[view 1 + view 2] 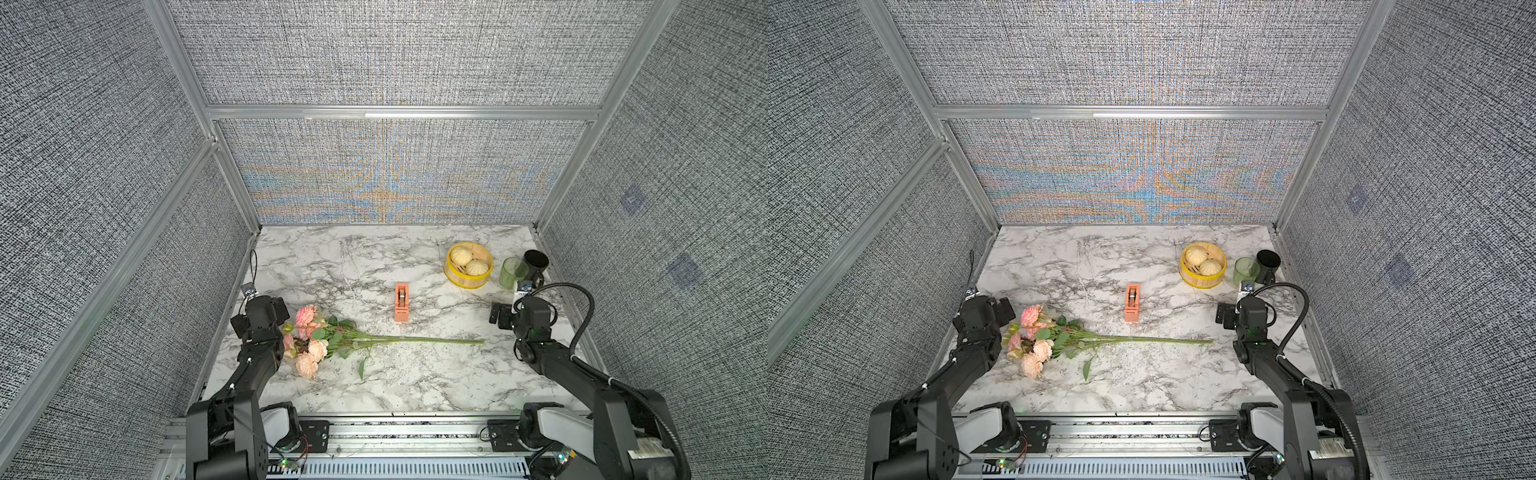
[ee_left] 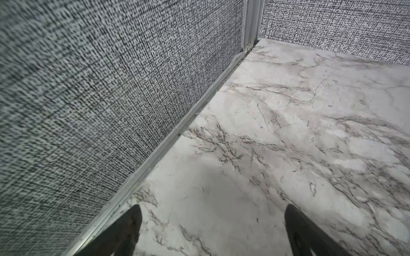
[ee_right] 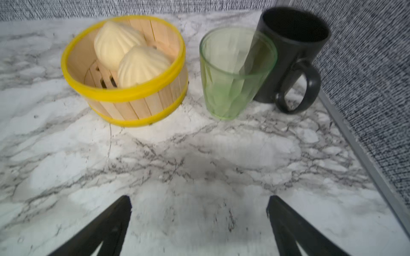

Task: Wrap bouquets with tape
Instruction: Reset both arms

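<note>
Marble-patterned white tabletop (image 1: 374, 386) inside a grey fabric-walled enclosure, shown in both top views. The bouquet (image 1: 328, 336) of artificial pink and peach roses with green leaves lies flat on the near-left part of the tabletop; its blooms sit just beside the left arm; its long thin green stems run across toward the right arm and end short of it. The narrow salmon-orange plastic tape dispenser (image 1: 401, 302) stands near the middle of the tabletop, just beyond the stems, apart from the bouquet and touched by neither arm.

Left end effector (image 2: 212, 208): jaws spread wide and empty, over bare tabletop beside the left wall. Right end effector (image 3: 199, 197): jaws likewise spread wide and empty, facing three items at the far-right corner: a round wooden steamer basket (image 3: 137, 106) with yellow rims, holding two pale buns (image 3: 124, 51); a translucent green glass tumbler (image 3: 230, 84); a black handled mug (image 3: 295, 55) just to the right of the tumbler. Whether tumbler and mug touch cannot be told.
</note>
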Tool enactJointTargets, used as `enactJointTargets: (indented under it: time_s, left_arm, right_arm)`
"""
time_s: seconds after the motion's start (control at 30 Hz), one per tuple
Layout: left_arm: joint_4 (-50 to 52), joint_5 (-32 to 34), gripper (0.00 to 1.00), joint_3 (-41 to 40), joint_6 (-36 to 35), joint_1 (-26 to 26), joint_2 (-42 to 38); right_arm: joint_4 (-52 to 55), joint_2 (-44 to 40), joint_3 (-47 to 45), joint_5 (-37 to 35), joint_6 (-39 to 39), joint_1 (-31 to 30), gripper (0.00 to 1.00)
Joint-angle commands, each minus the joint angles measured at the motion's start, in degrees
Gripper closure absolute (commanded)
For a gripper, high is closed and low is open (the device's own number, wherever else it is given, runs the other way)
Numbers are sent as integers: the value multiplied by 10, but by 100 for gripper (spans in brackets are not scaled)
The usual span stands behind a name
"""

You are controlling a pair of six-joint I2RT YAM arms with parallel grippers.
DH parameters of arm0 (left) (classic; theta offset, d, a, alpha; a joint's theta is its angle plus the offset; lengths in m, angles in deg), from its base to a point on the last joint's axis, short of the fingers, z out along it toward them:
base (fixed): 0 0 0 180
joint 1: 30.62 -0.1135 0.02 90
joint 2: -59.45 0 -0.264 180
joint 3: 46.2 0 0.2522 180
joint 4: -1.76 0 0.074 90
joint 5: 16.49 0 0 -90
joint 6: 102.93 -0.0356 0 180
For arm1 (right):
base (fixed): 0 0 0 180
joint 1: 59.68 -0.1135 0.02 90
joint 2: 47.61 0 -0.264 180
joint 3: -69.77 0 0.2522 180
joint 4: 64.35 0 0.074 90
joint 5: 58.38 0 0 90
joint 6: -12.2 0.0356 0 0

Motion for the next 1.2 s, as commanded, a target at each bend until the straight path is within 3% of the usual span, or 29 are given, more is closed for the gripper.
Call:
enactJointTargets:
  time_s: [0.0,0.13,0.3,0.5,0.63,0.73,0.8,1.0,1.13,1.17]
  left_arm:
    - [-63,-77,0,18,16,-6,34]
    - [-39,-150,0,43,0,-6,41]
    - [-146,-245,0,23,-62,-6,78]
    - [-146,-283,0,31,-82,-5,90]
    - [-140,-323,0,38,-109,2,96]
    - [-106,-325,0,45,-108,30,85]
    - [-140,-337,0,27,-81,31,77]
    - [-188,-314,0,2,-57,35,71]
    - [-268,-295,0,-41,-48,48,84]
    - [-350,-295,0,-65,-53,54,121]
  right_arm:
    - [-50,17,4,-16,-4,3,1]
    - [-51,32,16,-14,-9,7,1]
    - [-149,82,12,-14,-20,9,1]
    - [-96,112,60,29,-19,15,1]
    - [-220,152,16,48,-27,12,1]
    - [-243,195,29,45,-38,3,1]
    - [-205,186,40,40,-37,0,1]
    - [-276,205,16,32,-40,-3,1]
    - [-257,199,21,29,-39,-4,1]
    - [-258,198,21,29,-40,-4,1]
